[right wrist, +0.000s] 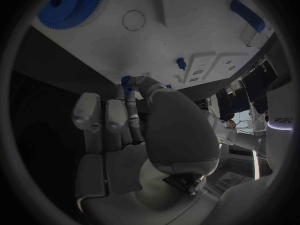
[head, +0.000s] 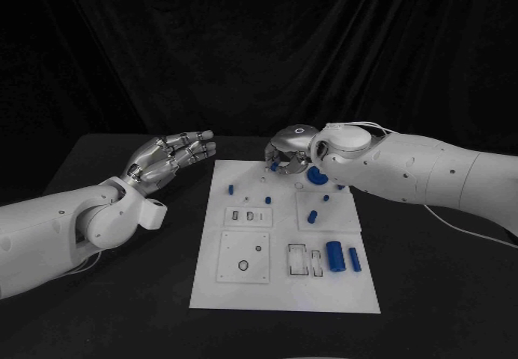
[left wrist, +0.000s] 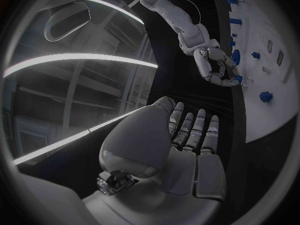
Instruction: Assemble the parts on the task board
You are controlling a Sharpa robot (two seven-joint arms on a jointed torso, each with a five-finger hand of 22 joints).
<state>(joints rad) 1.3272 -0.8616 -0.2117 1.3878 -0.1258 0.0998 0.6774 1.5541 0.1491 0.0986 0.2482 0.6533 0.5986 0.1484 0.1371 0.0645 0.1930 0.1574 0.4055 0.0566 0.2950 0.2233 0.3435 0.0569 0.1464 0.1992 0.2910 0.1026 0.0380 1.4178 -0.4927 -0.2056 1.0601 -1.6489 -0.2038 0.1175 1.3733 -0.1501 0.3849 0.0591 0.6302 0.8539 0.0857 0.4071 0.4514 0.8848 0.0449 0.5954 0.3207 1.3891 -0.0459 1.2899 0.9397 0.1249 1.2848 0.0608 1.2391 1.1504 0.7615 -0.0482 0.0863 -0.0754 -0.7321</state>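
The right hand (head: 290,153) pinches a small toothed blue gear (right wrist: 127,80) over the white board's (head: 283,295) far edge. The left hand (head: 173,155), fingers straight and empty, hovers beside the board over bare black table (head: 129,284).

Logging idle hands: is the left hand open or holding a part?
Open. The left hand hovers beside the task board, fingers extended and apart, its palm bare in the left wrist view.

A black desk (head: 129,299) stood before a black curtain (head: 259,60) that hung in soft folds across the whole back. Beyond the curtain, the left wrist view showed a dim hall with long bright light strips (left wrist: 81,59) running overhead among grey beams (left wrist: 75,90).
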